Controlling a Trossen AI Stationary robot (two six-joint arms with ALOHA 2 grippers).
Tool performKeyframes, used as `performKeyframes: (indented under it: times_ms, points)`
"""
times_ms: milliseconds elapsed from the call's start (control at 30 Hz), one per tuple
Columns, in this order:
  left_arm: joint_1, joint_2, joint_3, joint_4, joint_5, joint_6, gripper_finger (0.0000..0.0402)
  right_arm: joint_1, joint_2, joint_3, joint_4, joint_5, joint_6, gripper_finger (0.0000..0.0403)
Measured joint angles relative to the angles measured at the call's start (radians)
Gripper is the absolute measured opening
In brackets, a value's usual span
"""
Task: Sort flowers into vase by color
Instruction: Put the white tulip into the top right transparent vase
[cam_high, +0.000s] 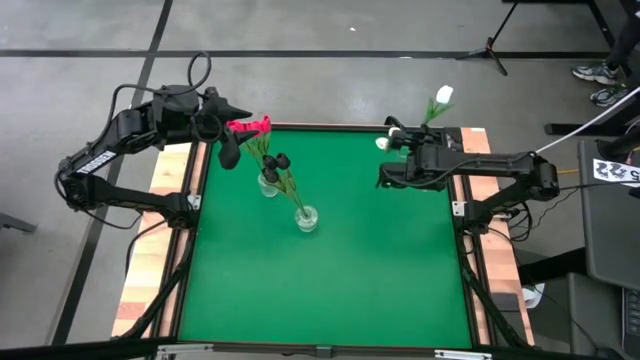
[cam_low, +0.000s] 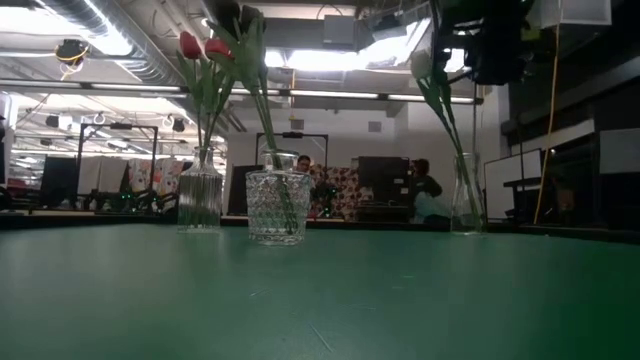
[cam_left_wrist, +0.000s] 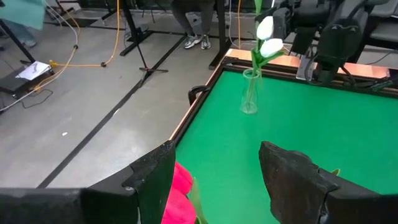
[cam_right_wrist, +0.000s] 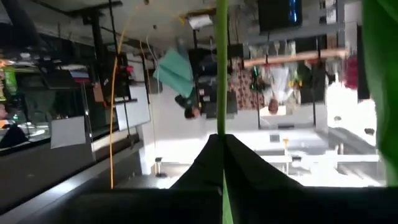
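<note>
I see the flowers spread over three glass vases on the green table (cam_high: 330, 270). The pink tulips (cam_high: 250, 127) stand in a vase (cam_high: 268, 185) near the far left corner; the black tulips (cam_high: 278, 161) lean out of a second vase (cam_high: 306, 218) just beside it. White tulips (cam_high: 443, 95) rise from a third vase (cam_left_wrist: 249, 93) at the far right edge. My right gripper (cam_right_wrist: 222, 146) hangs over that third vase, fingers pressed together on a thin green stem (cam_right_wrist: 221, 62). My left gripper (cam_left_wrist: 217, 171) hovers above the pink heads, fingers apart, holding nothing. People show in the room beyond.
</note>
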Motion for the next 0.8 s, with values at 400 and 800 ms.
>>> performKeyframes:
  times_ms: [400,800]
  points:
    - [0.0,0.0,0.0,0.0,0.0,-0.013,0.023,0.0,-0.01,0.105,-0.059,0.018,-0.073,0.0]
    - [0.0,0.0,0.0,0.0,0.0,-0.023,0.023,0.0,-0.058,0.114,-0.058,0.054,-0.098,0.0]
